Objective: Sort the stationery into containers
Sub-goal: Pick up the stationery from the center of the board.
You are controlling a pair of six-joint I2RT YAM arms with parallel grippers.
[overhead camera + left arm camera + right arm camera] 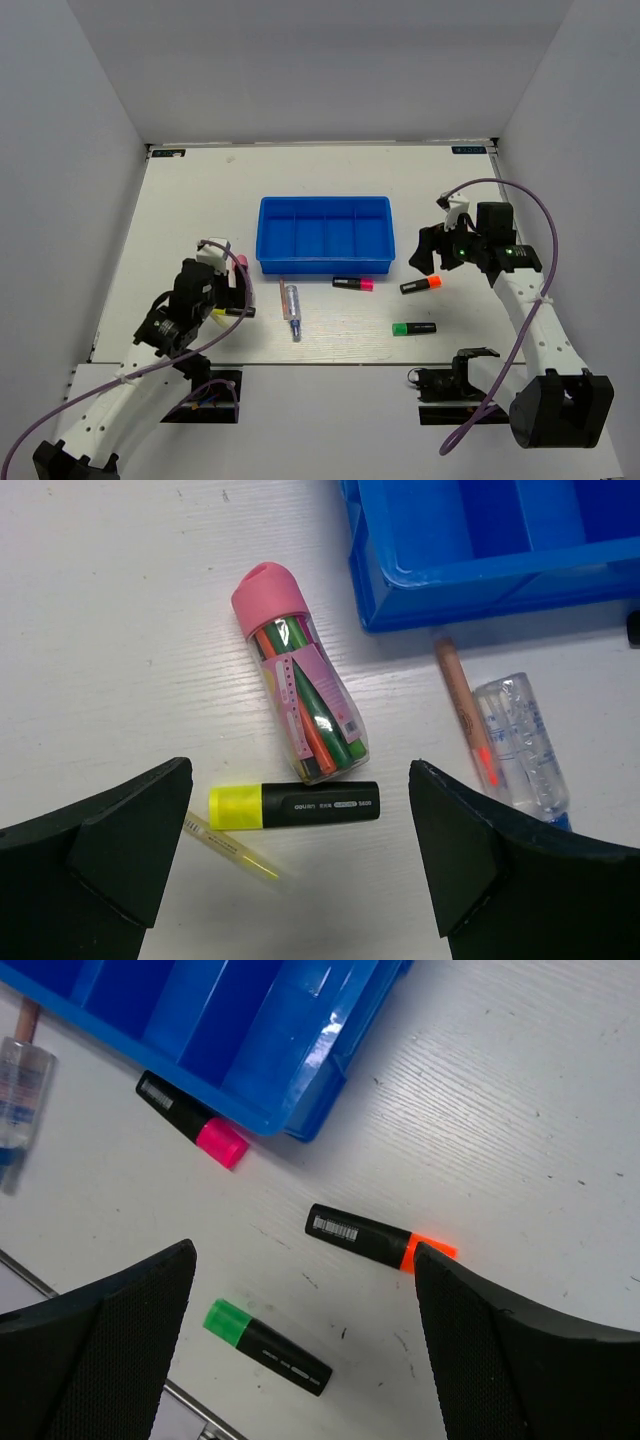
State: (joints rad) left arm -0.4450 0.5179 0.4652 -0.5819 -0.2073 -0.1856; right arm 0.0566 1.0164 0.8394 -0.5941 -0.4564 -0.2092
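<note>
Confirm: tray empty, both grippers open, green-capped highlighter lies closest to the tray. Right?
No: the pink-capped highlighter lies closest to the blue tray; the green-capped highlighter lies farther off, per the right wrist view. Tray empty, left gripper and right gripper open: correct.

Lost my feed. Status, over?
Left end effector, right end effector open, empty. Blue tray empty. Orange highlighter loose near right end effector. Nothing blocking.

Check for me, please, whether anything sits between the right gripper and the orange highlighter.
Nothing visible does. The right gripper hangs open above the orange highlighter, which lies alone on the table; the pink highlighter and green highlighter lie well apart from it.
</note>
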